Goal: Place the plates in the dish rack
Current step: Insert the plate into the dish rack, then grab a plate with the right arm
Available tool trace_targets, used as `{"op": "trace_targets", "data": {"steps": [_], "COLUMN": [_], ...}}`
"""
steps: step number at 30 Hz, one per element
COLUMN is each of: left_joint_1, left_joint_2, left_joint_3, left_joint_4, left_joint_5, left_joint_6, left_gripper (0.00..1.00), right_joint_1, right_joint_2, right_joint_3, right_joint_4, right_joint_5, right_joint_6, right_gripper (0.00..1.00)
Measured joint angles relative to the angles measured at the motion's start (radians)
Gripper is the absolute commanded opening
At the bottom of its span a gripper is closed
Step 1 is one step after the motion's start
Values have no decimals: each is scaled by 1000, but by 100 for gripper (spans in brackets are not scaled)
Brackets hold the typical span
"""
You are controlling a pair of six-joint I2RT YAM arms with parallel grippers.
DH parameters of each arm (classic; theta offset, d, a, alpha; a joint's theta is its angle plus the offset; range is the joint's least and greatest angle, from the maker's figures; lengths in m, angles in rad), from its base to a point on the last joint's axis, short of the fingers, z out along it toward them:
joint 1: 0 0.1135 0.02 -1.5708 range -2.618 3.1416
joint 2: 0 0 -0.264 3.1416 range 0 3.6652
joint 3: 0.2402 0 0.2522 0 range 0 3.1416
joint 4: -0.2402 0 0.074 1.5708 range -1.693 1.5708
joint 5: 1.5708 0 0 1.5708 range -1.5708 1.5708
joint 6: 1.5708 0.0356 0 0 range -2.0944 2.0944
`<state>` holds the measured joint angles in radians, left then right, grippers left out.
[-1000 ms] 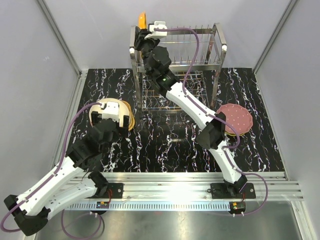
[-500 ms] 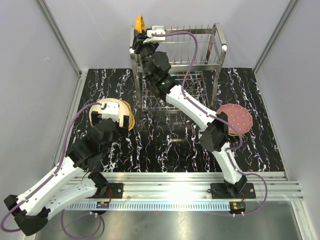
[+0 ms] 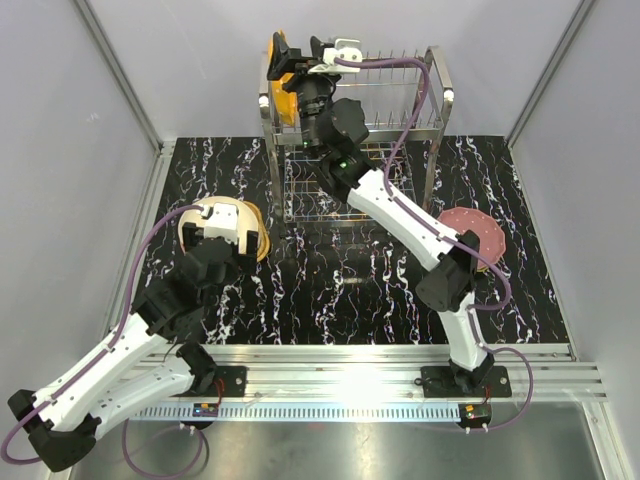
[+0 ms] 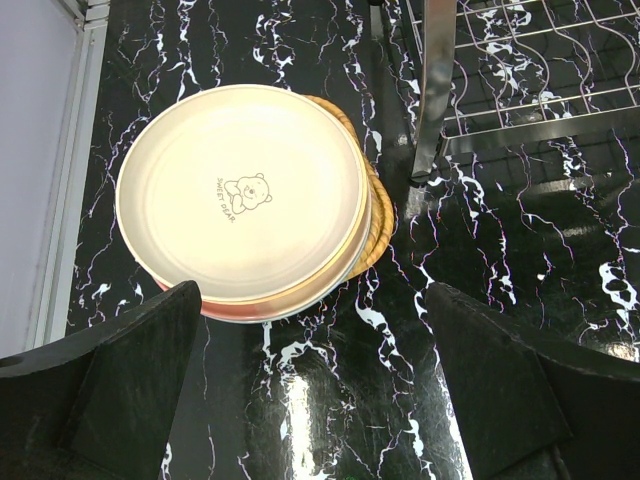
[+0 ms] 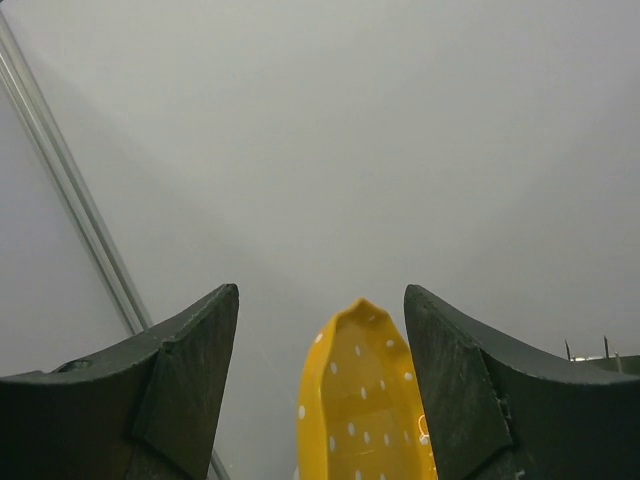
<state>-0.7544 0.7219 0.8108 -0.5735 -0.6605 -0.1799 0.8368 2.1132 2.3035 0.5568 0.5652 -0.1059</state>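
- Top view: the right gripper point(image 3: 298, 58) hangs over the far left end of the dish rack point(image 3: 405, 95), fingers apart above a yellow plate point(image 3: 283, 100) standing on edge there.
- The left gripper point(image 3: 224, 226) hovers over a stack of plates point(image 3: 259, 238) at the left. A pink plate point(image 3: 480, 235) lies at the right.
- Left wrist view: the fingers point(image 4: 120, 390) are spread wide, clear of the stack; a cream plate point(image 4: 240, 195) is on top.
- Right wrist view: the fingers point(image 5: 170, 390) flank the dotted yellow plate's rim without touching it.
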Motion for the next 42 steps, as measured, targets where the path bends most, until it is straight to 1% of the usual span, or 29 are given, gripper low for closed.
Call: {"op": "trace_targets", "data": {"steps": [5,13,16,18,19,22,24,26,27,28,29,30,32,33,35,39,42], "left_joint_1": [0,0,0,0,0,0,0,0,1,1,1,1,1,1,3,4,7], "left_joint_2": [0,0,0,-1,-1,-3,-3,-3,-3,-3,-3,-5,-11,-14,-16,-15,-15], "left_joint_3": [0,0,0,0,0,0,0,0,0,0,0,0,0,0,1,1,1], "left_joint_4": [0,0,0,0,0,0,-1,-1,-2,-3,-5,-8,-10,-10,-12,-21,-25], "left_joint_5": [-3,-17,-31,-39,-45,-58,-61,-63,-63,-61,-60,-58,-53,-53,-55,-55,-56], "left_joint_6": [0,0,0,0,0,1,3,4,5,6,7,14,25,25,21,20,20], "left_gripper": [99,99,99,99,99,99,99,95,82,74,73,84,99,99,99,99,99], "right_joint_1": [0,0,0,1,1,2,2,2,2,2,2,2,2,2,0,-34,-118], "right_joint_2": [-59,-230,-355,-468,-520,-740,-875,-1023,-1092,-1160,-1221,-1265,-1351,-1389,-1430,-1464,-1407], "right_joint_3": [-98,-280,-403,-523,-574,-778,-888,-1020,-1092,-1161,-1231,-1283,-1403,-1470,-1561,-1711,-1759], "right_joint_4": [-1,-18,-30,-38,-47,-106,-156,-188,-205,-213,-228,-241,-275,-309,-371,-514,-609], "right_joint_5": [-8,-39,-55,-59,-59,-43,-16,31,59,88,122,151,224,265,321,397,409], "right_joint_6": [0,-28,-32,-32,-33,-24,-10,6,16,24,34,43,78,109,173,330,452], "right_gripper": [75,76,76,76,74,68,62,59,58,58,58,58,57,51,45,48,53]}}
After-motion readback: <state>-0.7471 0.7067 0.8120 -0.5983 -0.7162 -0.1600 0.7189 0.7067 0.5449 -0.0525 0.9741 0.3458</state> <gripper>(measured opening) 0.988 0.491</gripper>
